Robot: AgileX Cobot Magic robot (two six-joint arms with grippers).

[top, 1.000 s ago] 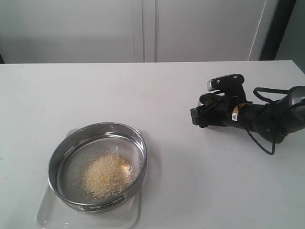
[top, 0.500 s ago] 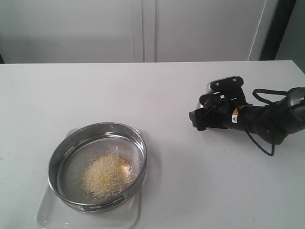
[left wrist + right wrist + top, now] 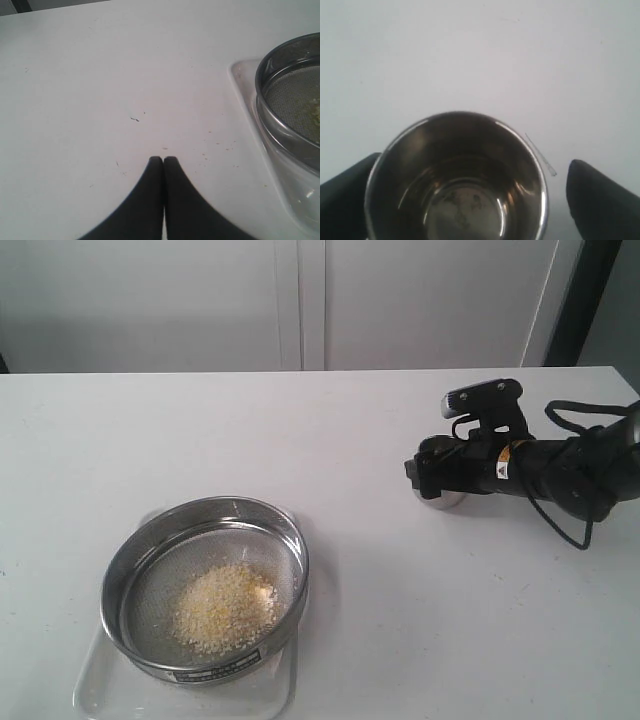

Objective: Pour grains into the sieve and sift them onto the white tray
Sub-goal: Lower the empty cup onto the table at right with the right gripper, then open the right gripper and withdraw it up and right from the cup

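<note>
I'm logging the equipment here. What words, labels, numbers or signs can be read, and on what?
Label strip on the sieve: print too blurred to read.
Small sticker on the right arm: too small to read.
No other text shows in any view.

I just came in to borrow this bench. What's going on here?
A two-armed robot is partway through a sifting job. The grains lie in a heap in the sieve, which sits on the white tray. The small steel cup stands empty on the table between the open jaws of the right gripper, with a clear gap on one side. The left gripper is shut beside the tray. Shaking the grains through seems to be the step left.
</note>
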